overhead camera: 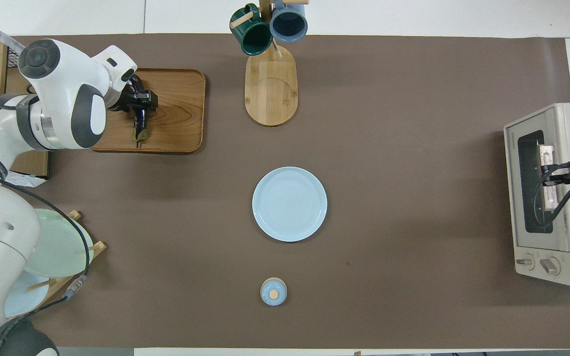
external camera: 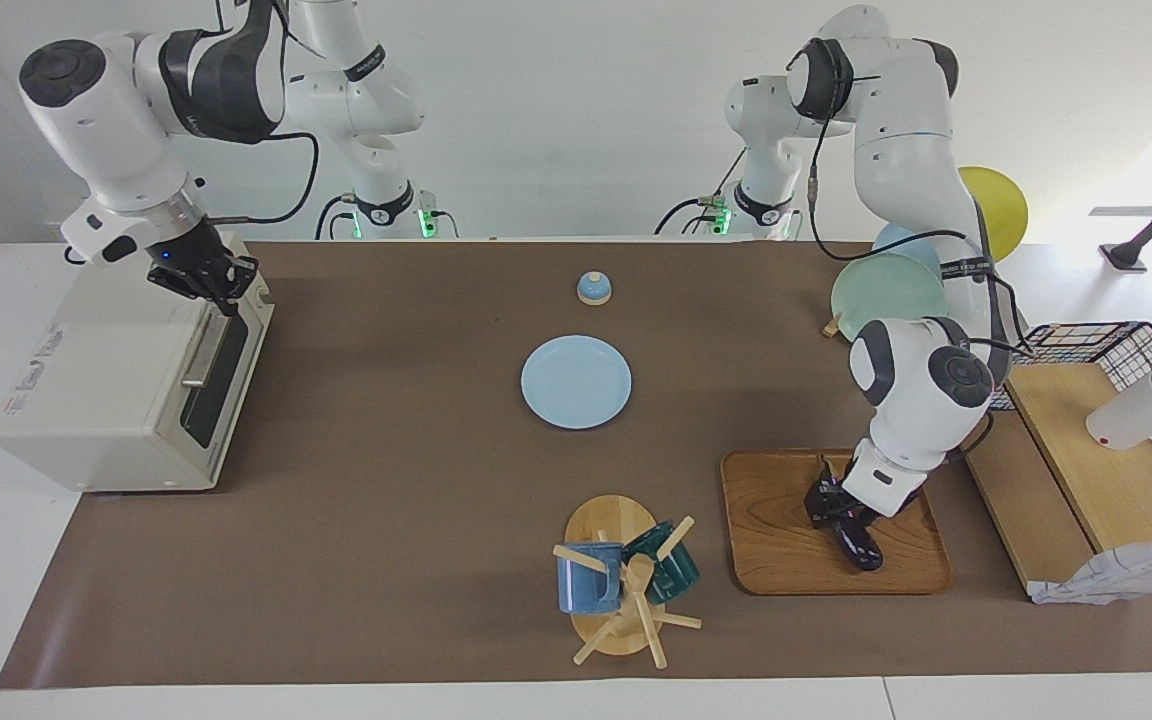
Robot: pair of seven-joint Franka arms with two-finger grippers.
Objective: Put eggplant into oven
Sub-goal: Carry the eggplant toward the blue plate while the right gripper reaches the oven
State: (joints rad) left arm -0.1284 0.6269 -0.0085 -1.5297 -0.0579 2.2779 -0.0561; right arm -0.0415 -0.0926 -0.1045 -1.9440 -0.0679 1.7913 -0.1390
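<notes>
The dark purple eggplant (external camera: 858,545) lies on a wooden tray (external camera: 786,540) toward the left arm's end of the table; it also shows in the overhead view (overhead camera: 140,124). My left gripper (external camera: 829,503) is down over the eggplant's middle, open, with a finger on either side of it (overhead camera: 140,101). The cream-white oven (external camera: 106,380) stands at the right arm's end, its glass door shut (overhead camera: 532,183). My right gripper (external camera: 211,285) hovers over the oven's top front edge, just above the bar handle (external camera: 202,350).
A light blue plate (external camera: 576,381) lies mid-table, with a small blue lidded pot (external camera: 593,288) nearer the robots. A wooden mug tree with two mugs (external camera: 626,585) stands beside the tray. A rack of plates (external camera: 886,290) and a wooden shelf with a wire basket (external camera: 1106,450) are at the left arm's end.
</notes>
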